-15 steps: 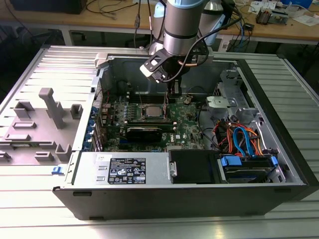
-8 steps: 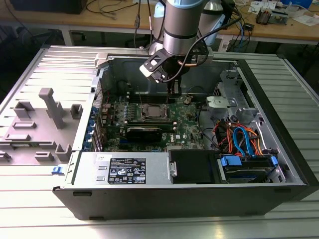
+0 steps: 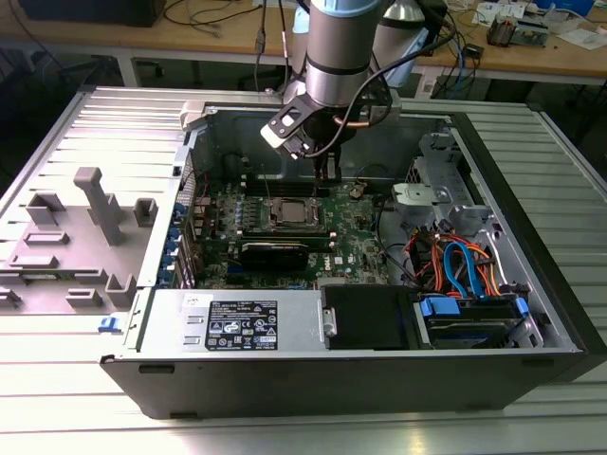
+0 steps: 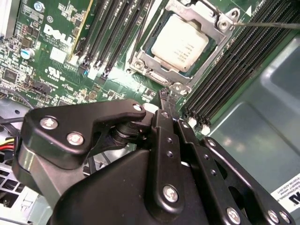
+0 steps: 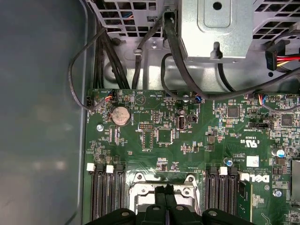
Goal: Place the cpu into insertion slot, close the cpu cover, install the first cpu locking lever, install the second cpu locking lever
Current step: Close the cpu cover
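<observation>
The gripper (image 4: 166,95) at the socket's edge, jaws together.
The cpu (image 4: 179,43) lies flat in its socket on the green board (image 5: 159,136). The cover (image 4: 220,26) is down over it, and the chip's pale top shows through the window. The closed fingertips (image 5: 160,191) sit just beside the cover's near edge (whether they touch it I cannot tell). A thin lever (image 4: 267,23) runs out from the cover's corner. In the exterior view the arm (image 3: 337,47) hangs over the open case (image 3: 379,379).

Probably a lab, slatted metal table (image 3: 57,417), cluttered wooden benches (image 3: 569,59), opened computer case (image 3: 285,389)
</observation>
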`<state>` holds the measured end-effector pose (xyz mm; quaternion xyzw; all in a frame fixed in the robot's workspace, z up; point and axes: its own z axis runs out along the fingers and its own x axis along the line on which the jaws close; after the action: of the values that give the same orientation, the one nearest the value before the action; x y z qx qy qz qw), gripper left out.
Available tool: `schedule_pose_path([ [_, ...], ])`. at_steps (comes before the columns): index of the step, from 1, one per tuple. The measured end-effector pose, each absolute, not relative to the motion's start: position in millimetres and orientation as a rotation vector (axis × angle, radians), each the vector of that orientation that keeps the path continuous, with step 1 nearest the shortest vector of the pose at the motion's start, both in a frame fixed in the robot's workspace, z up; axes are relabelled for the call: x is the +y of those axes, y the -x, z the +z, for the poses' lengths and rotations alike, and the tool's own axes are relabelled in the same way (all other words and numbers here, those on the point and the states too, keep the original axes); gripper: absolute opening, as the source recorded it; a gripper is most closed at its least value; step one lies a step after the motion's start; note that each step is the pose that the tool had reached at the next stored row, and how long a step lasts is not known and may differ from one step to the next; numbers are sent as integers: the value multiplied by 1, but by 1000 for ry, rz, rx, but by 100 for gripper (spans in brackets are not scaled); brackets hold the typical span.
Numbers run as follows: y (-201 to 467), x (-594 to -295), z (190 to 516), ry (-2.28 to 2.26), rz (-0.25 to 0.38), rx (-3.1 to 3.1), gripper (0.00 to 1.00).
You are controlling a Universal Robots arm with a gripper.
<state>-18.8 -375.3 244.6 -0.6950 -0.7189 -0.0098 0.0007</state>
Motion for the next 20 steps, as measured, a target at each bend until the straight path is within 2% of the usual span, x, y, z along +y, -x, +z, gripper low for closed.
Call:
schedule_pose_path([
  [20,52,-378,237,2146,-32,-2290,11],
])
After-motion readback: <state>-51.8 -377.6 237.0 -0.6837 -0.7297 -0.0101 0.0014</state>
